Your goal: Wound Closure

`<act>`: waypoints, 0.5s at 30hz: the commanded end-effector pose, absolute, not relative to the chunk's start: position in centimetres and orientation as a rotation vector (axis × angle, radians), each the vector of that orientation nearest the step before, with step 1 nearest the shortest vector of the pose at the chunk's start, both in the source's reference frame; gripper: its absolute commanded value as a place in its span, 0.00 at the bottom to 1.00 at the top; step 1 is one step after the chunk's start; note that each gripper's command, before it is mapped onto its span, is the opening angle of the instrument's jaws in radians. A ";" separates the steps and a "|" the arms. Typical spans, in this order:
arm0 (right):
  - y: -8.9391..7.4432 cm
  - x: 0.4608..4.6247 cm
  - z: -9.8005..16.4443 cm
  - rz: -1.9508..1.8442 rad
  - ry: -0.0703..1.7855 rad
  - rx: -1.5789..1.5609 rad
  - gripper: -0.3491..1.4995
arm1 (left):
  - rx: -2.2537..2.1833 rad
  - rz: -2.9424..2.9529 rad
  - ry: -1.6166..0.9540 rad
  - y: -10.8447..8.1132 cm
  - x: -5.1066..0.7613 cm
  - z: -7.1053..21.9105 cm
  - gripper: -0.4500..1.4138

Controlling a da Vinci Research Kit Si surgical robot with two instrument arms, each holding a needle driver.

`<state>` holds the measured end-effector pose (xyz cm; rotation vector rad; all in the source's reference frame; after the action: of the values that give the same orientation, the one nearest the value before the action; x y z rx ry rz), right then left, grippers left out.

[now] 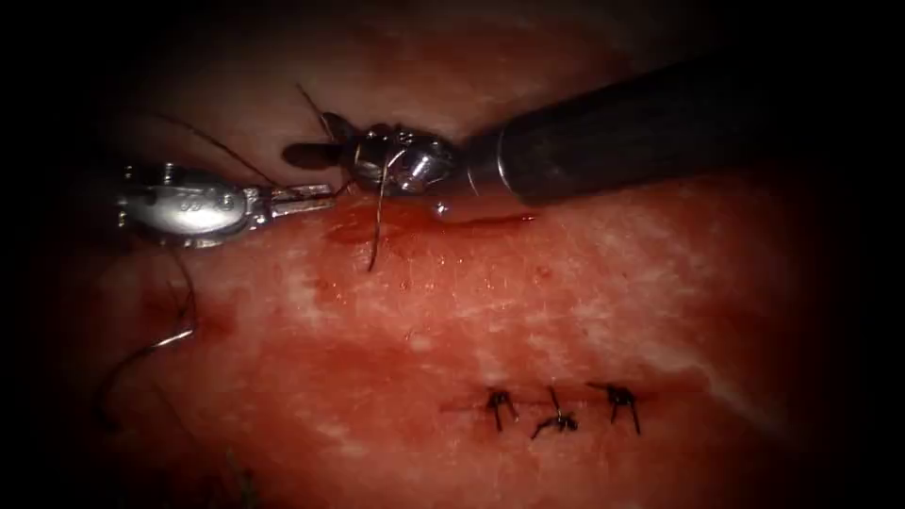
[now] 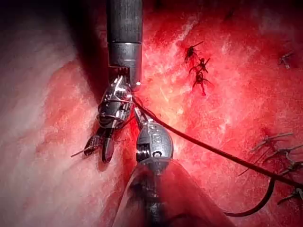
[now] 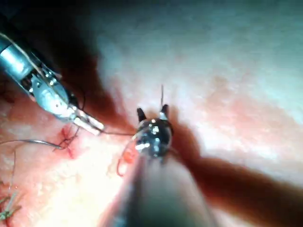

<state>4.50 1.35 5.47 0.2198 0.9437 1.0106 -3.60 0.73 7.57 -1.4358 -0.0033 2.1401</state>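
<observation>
Endoscope view: tissue [image 1: 584,302], three tied stitches [image 1: 556,410] low right. Right tool [image 1: 316,154], thread [image 1: 379,212] wound round its wrist, jaws parted, empty. Left tool [image 1: 316,198], jaws closed on thread just beside it. Needle [image 1: 174,337] lies loose far left, nearer left tool.

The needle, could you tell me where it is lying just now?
In the endoscope view the needle lies free on the tissue at far left, below the left tool, well left of the three tied stitches; neither tool holds it.
</observation>
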 end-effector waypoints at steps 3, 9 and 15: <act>1.3 4.61 5.5 1.011 0.945 0.224 0.46 | -1.434 2.137 -0.008 0.6 -3.65 7.6 0.00; 1.3 4.61 5.5 0.994 0.936 0.217 0.00 | -1.434 2.137 -0.009 0.6 -3.61 7.6 0.00; 1.2 4.33 5.1 0.940 0.950 0.132 0.00 | -1.382 2.123 -0.001 1.0 -3.24 7.5 0.00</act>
<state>4.27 1.25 5.09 0.1268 0.9482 0.9430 -3.15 1.14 7.41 -1.3771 -0.0032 2.1163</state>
